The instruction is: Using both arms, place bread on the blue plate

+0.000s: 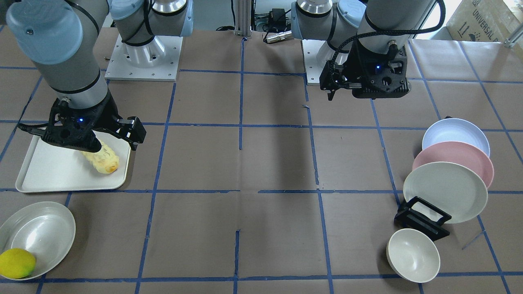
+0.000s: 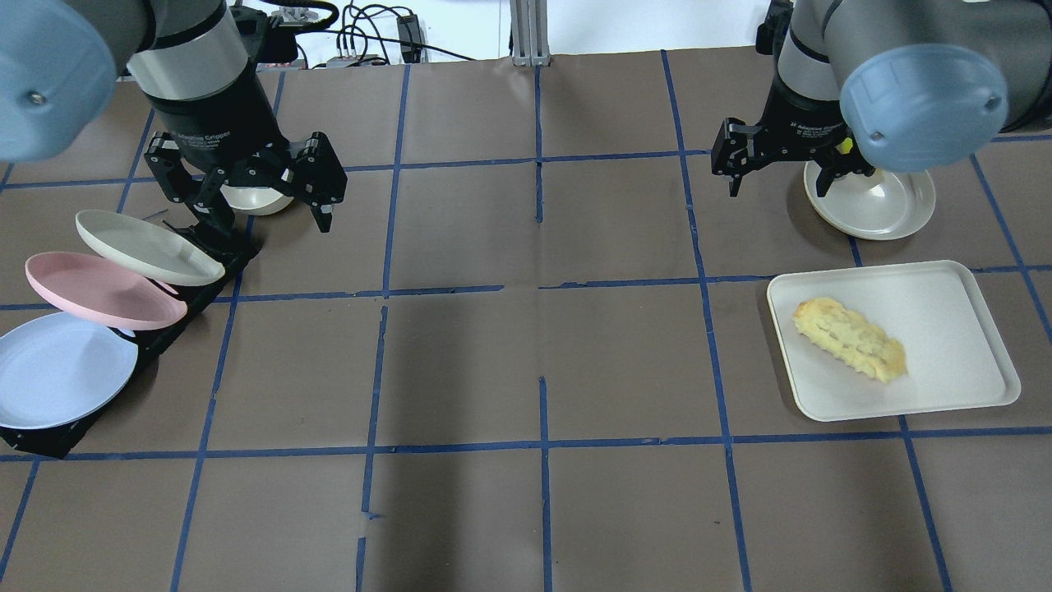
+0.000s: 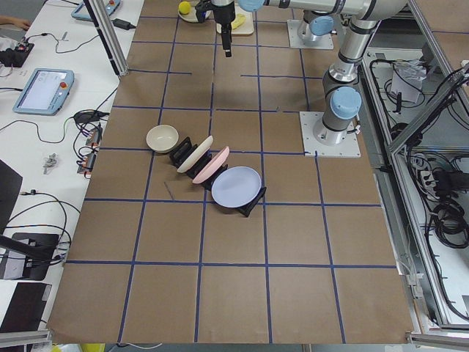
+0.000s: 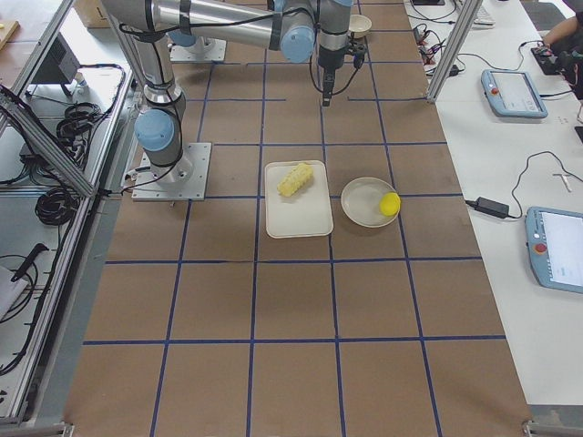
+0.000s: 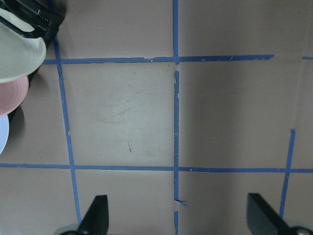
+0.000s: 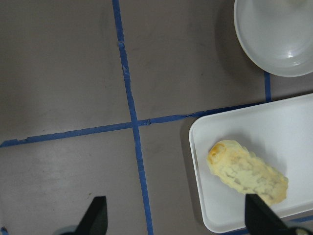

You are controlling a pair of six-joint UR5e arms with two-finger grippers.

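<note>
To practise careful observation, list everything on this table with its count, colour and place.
bread: 1, pale yellow, lying on the tray
tray: 1, white, at the robot's right
blue plate: 1, pale blue, in the rack, nearest the robot
pink plate: 1, pink, middle of the rack
cream plate: 1, cream, in the rack, farthest from the robot
rack: 1, black, at the robot's left
small bowl: 1, cream, past the rack's far end
shallow dish: 1, cream, beyond the tray
lemon: 1, yellow, in the shallow dish
table: 1, brown, blue tape grid
left gripper: 1, black, open, near the rack
right gripper: 1, black, open, near the tray
</note>
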